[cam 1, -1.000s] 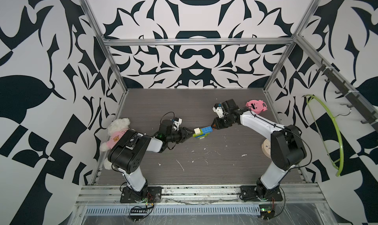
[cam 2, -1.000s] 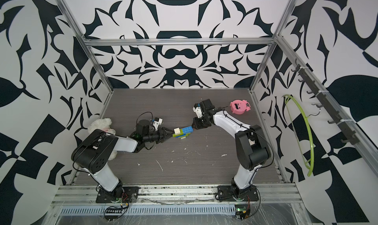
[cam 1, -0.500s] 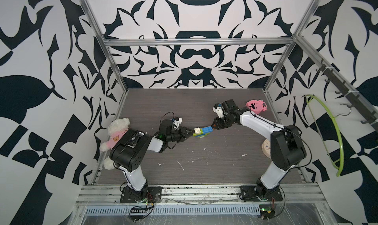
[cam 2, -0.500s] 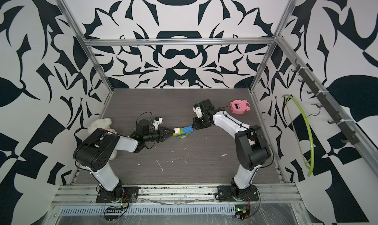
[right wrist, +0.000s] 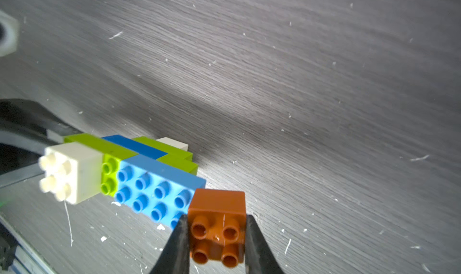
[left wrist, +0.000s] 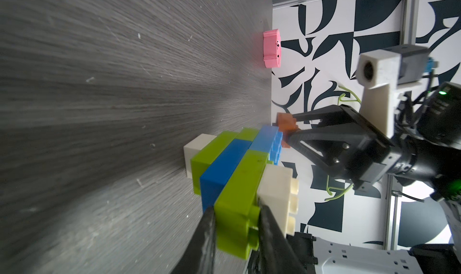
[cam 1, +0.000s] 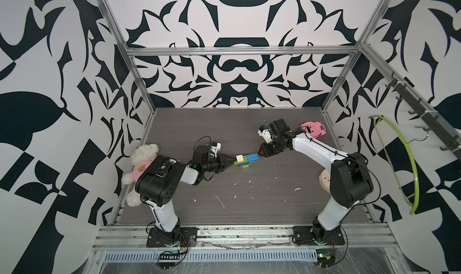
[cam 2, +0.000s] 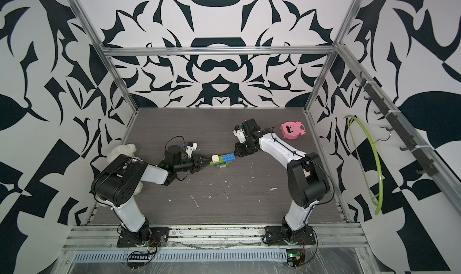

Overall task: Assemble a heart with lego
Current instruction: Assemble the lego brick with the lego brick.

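In both top views the heart [cam 1: 245, 159] [cam 2: 222, 159], a small cluster of white, green and blue bricks, sat near the middle of the grey table [cam 1: 224, 125], between the 2 arms. The left gripper [cam 1: 230, 160] met its white end and the right gripper [cam 1: 260, 152] met its blue end, both reaching in low. A pink toy [cam 1: 313, 129] lay behind the right arm near the back corner, and a plush bear [cam 1: 143, 160] leaned at the table's left edge. In the left wrist view the left gripper's 2 fingers [left wrist: 208, 235] were closed on a green brick [left wrist: 237, 198] in the upper part of the stack, just under a white brick [left wrist: 277, 193]; the stack's small bottom brick was at the table, though I could not tell whether it touched. Beyond it the right gripper pinched an orange brick [left wrist: 287, 125] against the far end of the cluster. In the right wrist view its 2 fingers [right wrist: 177, 242] clamped that orange brick, studs toward the camera, touching the end of the light blue brick [right wrist: 154, 185]; whether it was joined on, I could not tell.
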Action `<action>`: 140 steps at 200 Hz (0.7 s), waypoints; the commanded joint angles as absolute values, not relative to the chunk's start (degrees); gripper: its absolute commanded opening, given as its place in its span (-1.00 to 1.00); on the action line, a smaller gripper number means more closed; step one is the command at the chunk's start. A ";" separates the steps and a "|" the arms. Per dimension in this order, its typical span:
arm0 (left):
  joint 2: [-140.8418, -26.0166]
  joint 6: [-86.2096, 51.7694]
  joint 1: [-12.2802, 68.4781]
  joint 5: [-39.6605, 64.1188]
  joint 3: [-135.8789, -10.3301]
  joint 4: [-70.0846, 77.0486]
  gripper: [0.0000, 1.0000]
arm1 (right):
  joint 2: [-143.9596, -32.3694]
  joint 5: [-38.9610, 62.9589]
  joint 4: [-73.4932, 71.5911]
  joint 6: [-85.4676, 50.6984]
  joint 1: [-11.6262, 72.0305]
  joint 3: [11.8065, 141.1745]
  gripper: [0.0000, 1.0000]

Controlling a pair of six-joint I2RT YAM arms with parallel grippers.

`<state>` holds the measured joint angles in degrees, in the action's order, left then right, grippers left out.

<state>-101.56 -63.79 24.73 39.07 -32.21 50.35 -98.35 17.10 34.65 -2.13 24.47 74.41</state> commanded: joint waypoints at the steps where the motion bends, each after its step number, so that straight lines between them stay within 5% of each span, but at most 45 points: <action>1: -102.29 -63.34 24.16 39.90 -33.95 49.24 -0.47 | -93.76 20.21 37.09 5.35 25.93 78.08 -0.85; 30: -101.32 -60.16 23.54 40.92 -36.32 42.49 -0.47 | -95.44 26.61 41.95 13.78 26.45 82.42 -0.85; 140: -104.71 -42.44 15.13 55.25 -51.39 10.00 -0.48 | -116.41 21.77 70.10 29.51 28.89 114.20 -0.86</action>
<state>-103.20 -50.48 16.58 50.04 -47.62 22.50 -115.74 22.20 63.53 26.33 27.46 110.15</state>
